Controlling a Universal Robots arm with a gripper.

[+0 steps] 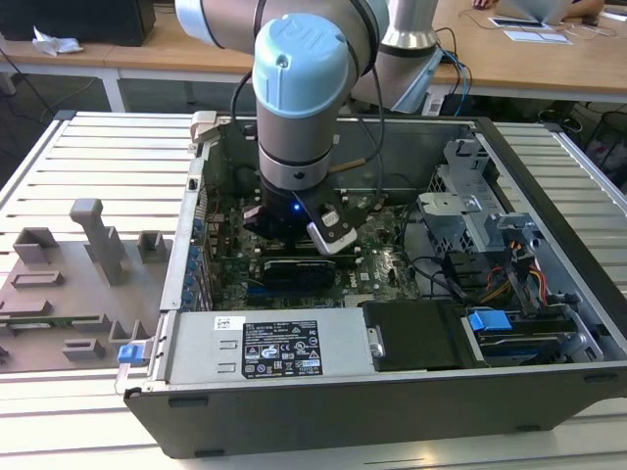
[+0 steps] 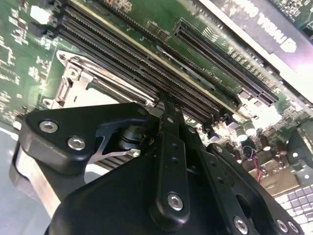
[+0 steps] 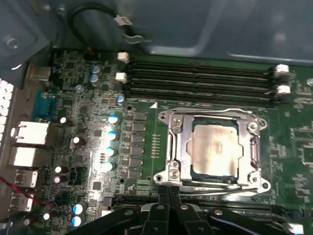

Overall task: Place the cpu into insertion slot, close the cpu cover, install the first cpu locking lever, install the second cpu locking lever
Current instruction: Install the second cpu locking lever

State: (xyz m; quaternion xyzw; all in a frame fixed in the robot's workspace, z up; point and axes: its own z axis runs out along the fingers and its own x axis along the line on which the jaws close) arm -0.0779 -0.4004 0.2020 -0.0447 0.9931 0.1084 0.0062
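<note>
The cpu point(image 3: 215, 146) is sitting flat in its socket on the motherboard point(image 3: 146, 122), framed by the cpu cover point(image 3: 178, 147), which appears closed over it, with thin wire levers along its edges. The gripper point(image 3: 168, 208) is hovering just beside the socket's edge, fingers drawn together and holding nothing. The chip looks light, stiff and fragile, best taken by its edges; the levers look springy and slippery. The open computer case point(image 1: 549, 382) is resting on a slatted counter point(image 1: 98, 166), leaving tight room.
</note>
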